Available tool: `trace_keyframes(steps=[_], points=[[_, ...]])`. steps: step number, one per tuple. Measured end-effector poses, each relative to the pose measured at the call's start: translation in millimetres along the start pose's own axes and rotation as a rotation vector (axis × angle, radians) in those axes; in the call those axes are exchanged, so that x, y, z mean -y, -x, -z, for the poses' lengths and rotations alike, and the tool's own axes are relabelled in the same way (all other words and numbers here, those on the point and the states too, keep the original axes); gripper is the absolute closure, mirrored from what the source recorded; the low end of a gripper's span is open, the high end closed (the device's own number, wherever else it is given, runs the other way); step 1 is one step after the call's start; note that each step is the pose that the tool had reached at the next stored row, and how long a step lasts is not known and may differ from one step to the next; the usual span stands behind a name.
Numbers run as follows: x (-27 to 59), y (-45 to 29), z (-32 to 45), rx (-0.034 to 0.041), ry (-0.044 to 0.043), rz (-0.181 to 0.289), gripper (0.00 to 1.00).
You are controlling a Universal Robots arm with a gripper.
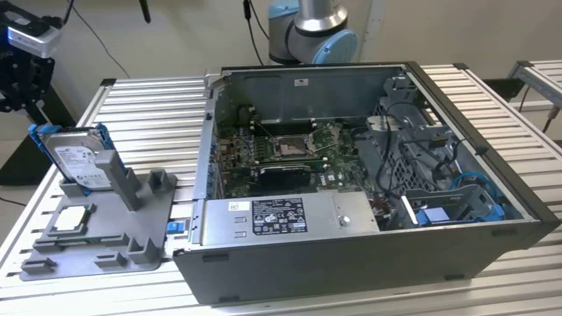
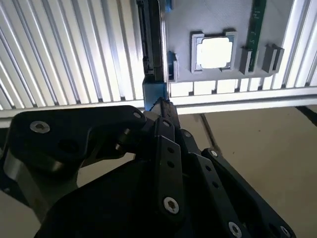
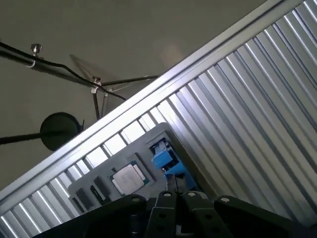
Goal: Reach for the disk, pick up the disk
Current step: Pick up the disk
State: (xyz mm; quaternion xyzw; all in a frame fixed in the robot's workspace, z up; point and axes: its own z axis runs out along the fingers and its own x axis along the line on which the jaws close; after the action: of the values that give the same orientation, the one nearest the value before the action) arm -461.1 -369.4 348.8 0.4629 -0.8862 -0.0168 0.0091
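The disk [image 1: 77,157], a silver drive with a white label in a blue frame, stands upright in a grey holder [image 1: 131,217] at the exterior view's left. My gripper [image 1: 25,92] hangs beyond the table's edge, up and to the left of the disk, its fingertips at the blue frame's top corner. In the second wrist view the black gripper [image 2: 161,105] looks shut on the end of the disk's blue frame. Its tip points at the disk [image 2: 151,44], seen edge-on with its blue frame. The first wrist view shows the disk's blue frame [image 3: 163,161] just past the gripper's links [image 3: 173,201].
A small silver square chip [image 1: 70,220] [image 2: 214,52] [image 3: 128,177] lies flat in the grey holder. An open computer case [image 1: 351,257] fills the table's middle and right. The ribbed aluminium table [image 1: 149,105] ends close to the holder, with floor beyond.
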Motion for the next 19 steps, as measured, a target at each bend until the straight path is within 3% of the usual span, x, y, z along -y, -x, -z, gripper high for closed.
trace_keyframes(steps=[11, 19], points=[[0.0, 0.0, 0.0, -0.007, -0.0011, 0.198, 1.0], [0.0, 0.0, -0.3, -0.0055, -0.0085, 0.311, 1.0]])
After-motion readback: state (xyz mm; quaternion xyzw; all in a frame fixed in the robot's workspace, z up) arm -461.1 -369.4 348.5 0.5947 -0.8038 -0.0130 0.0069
